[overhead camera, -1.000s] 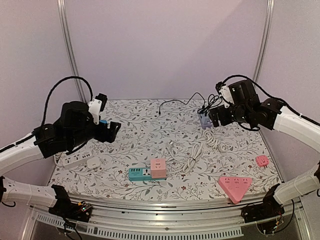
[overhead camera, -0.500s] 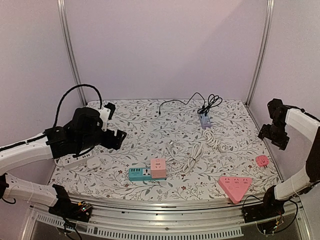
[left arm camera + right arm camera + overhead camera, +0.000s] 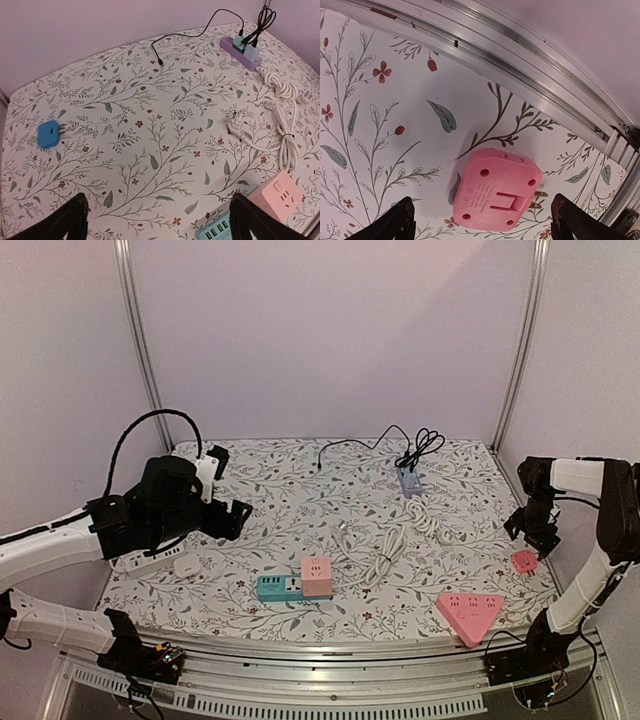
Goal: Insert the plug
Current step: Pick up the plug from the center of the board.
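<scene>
A pink plug (image 3: 495, 192) lies face down at the table's right edge, its two brass prongs sticking out to the right; the top view shows the pink plug (image 3: 524, 561) there too. My right gripper (image 3: 482, 222) hangs open just above it, one finger on each side, touching nothing. In the top view the right gripper (image 3: 532, 538) points down at the plug. My left gripper (image 3: 160, 220) is open and empty over the left-middle of the table, and the top view puts the left gripper (image 3: 232, 515) there as well. A pink cube socket (image 3: 317, 576) sits against a teal power strip (image 3: 279, 587).
A pink triangular power strip (image 3: 468, 612) lies front right. A white coiled cable (image 3: 400, 535) runs across the middle. A purple strip (image 3: 409, 480) with black leads sits at the back. A white strip (image 3: 150, 558) and a blue adapter (image 3: 48, 134) lie left. The metal rail (image 3: 520, 75) borders the plug.
My right arm has swung from the back middle to the right edge and dropped over the pink plug. The left arm shifted slightly right, then held still.
</scene>
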`<state>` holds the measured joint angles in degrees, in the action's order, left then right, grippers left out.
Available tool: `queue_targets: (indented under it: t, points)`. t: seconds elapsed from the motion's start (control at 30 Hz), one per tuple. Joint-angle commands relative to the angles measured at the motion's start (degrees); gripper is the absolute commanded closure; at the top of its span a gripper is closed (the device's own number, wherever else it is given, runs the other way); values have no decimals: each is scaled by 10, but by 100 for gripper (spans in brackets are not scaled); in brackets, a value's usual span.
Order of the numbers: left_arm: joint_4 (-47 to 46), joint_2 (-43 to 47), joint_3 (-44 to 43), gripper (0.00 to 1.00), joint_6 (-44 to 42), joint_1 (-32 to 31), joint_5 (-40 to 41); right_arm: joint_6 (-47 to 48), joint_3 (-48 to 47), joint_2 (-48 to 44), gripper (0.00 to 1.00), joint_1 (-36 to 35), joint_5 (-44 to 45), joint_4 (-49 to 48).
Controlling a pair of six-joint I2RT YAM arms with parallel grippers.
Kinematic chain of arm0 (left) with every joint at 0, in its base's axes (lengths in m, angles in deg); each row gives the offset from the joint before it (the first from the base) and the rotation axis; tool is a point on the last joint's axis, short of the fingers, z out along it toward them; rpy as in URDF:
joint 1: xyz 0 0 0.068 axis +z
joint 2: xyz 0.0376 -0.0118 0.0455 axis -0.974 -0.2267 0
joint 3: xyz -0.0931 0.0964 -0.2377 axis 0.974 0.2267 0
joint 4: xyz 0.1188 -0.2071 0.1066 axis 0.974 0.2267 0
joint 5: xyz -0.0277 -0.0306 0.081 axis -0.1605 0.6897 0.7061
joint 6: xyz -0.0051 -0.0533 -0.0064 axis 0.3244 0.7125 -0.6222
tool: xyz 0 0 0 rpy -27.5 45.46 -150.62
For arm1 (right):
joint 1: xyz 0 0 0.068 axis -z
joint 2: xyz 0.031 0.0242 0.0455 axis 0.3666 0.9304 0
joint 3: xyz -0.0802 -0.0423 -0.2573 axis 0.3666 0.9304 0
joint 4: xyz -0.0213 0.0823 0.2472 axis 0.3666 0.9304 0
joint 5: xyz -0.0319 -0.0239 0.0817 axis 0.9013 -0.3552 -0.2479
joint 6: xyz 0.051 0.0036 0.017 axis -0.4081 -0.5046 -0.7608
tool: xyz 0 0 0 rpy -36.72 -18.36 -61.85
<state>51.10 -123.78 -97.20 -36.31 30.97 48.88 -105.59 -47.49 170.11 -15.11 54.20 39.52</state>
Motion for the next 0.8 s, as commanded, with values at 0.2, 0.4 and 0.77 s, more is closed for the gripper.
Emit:
queue_targets:
  t: [0.2, 0.4, 0.77]
  points:
    - [-9, -5, 6, 4, -6, 9, 1, 138, -28, 11, 6, 0, 3, -17]
    - [-11, -6, 6, 4, -9, 9, -2, 311, -17, -46, 1, 0, -28, -42]
    - [-14, 11, 10, 4, -10, 8, 2, 610, 17, -74, 1, 0, -242, -80]
